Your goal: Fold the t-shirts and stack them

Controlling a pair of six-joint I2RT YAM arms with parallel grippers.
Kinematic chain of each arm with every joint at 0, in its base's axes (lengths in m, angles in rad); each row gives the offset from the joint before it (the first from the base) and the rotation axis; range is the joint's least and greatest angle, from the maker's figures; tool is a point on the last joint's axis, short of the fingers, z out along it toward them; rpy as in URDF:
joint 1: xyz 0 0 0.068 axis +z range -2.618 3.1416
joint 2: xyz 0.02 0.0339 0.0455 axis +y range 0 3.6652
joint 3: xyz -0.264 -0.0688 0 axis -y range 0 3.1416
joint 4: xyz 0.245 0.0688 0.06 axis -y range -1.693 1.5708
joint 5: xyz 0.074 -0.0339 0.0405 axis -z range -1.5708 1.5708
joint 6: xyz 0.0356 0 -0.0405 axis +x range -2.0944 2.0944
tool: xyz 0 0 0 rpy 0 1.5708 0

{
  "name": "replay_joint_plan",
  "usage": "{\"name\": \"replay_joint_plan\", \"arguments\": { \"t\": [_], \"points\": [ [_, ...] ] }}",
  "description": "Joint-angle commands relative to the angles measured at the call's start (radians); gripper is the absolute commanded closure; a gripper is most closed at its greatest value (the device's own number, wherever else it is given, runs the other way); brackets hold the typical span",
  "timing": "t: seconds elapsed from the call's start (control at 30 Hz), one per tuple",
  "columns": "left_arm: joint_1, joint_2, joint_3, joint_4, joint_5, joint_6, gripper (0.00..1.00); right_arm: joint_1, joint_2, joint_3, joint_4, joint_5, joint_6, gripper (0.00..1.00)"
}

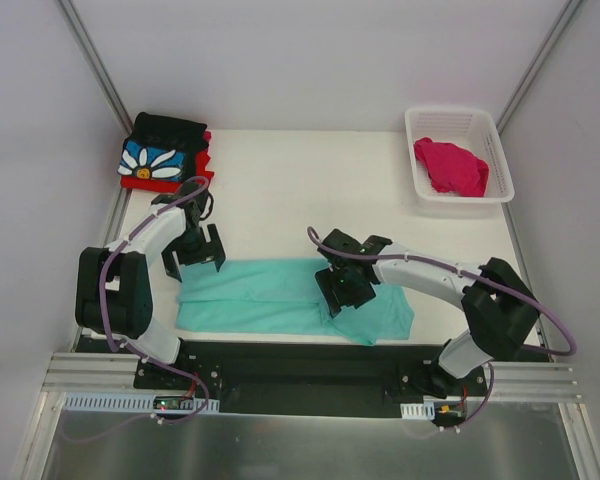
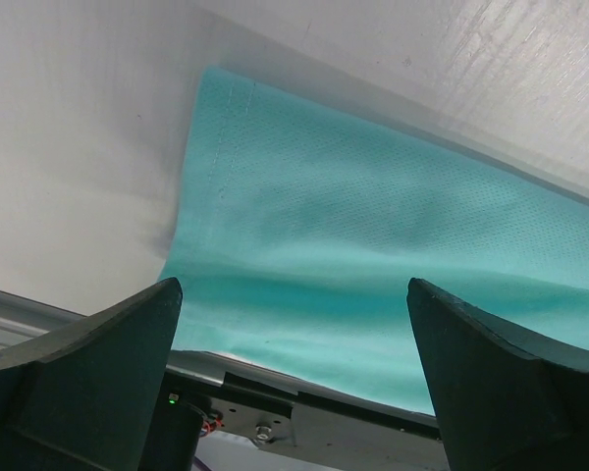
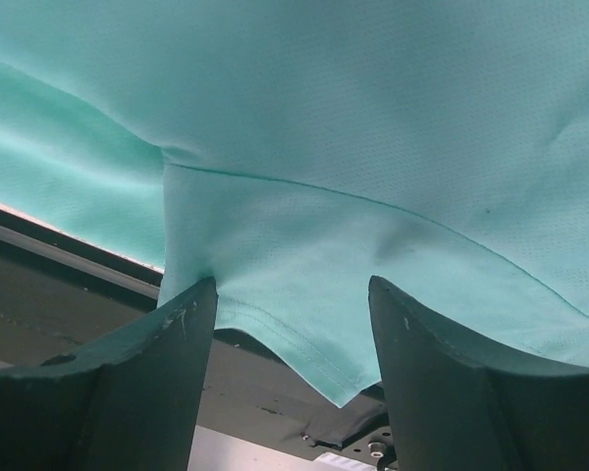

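Right wrist, mint-teal t-shirt [image 3: 304,245] sleeve between fingers [image 3: 128,383]

White table [image 1: 310,190] enclosed by pale walls [image 1: 310,60], metal rail [image 1: 90,378] along near edge.

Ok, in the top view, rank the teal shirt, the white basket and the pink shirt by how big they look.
1. teal shirt, spread flat, clearly largest
2. white basket
3. pink shirt, bunched inside the basket, smallest

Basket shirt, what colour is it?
Plain magenta-pink shirt, crumpled in the white basket; clearest in the top view.
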Motion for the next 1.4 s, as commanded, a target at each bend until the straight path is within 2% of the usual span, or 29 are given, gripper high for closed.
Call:
{"name": "replay_joint_plan", "arguments": {
  "t": [0.0, 0.23, 0.43, 0.8, 0.97, 1.07, 1.37],
  "points": [
    [-0.002, 0.0, 0.007, -0.011, -0.028, -0.007, 0.01, 0.017, -0.021, -0.028, -0.009, 0.003, 0.022, 0.34],
    [0.003, 0.007, 0.003, -0.01, -0.058, 0.012, 0.01, 0.107, 0.049, -0.045, -0.139, 0.178, 0.055, 0.34],
    [0.01, 0.006, 0.007, -0.013, -0.048, 0.016, 0.01, 0.147, 0.066, -0.077, -0.107, 0.183, 0.089, 0.34],
    [0.01, -0.014, 0.029, -0.026, -0.03, 0.015, 0.01, 0.164, -0.087, 0.154, -0.285, 0.224, 0.077, 0.34],
    [0.01, -0.013, 0.027, -0.026, -0.022, 0.013, 0.01, 0.173, -0.021, 0.165, -0.233, 0.204, 0.078, 0.34],
    [0.01, -0.013, 0.03, -0.028, -0.024, 0.016, 0.01, 0.181, 0.054, 0.16, -0.13, 0.157, 0.074, 0.34],
    [0.01, -0.017, 0.032, -0.031, -0.022, 0.024, 0.01, 0.181, 0.289, 0.22, 0.032, 0.059, 0.048, 0.37]
  ]
}}
